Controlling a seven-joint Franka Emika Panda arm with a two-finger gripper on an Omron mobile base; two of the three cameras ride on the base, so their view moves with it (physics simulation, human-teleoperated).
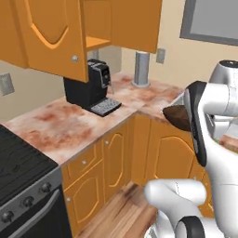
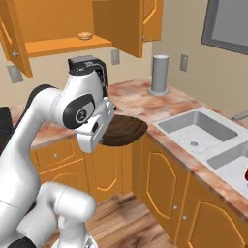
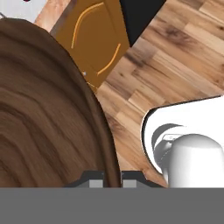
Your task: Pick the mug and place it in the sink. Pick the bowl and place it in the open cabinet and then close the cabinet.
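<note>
The wide dark brown bowl (image 2: 125, 129) hangs in the air in front of the counter's corner, level with the counter top, and also shows as the bowl (image 1: 177, 116) behind my forearm. My gripper (image 3: 113, 178) is shut on the rim of the bowl (image 3: 43, 113). The orange wall cabinet (image 2: 63, 46) stands open above and to the left, its door (image 1: 49, 32) swung out. The grey sink (image 2: 193, 127) lies to the right. A dark red sliver at the picture's edge in the nearer basin may be the mug (image 2: 246, 175).
A tan ring pastry (image 2: 85, 35) lies on the cabinet shelf. A black coffee machine (image 1: 90, 86) and a steel cylinder (image 2: 160, 73) stand on the counter. A black stove (image 1: 23, 186) is at the left. Wooden floor (image 3: 175, 65) lies below the hand.
</note>
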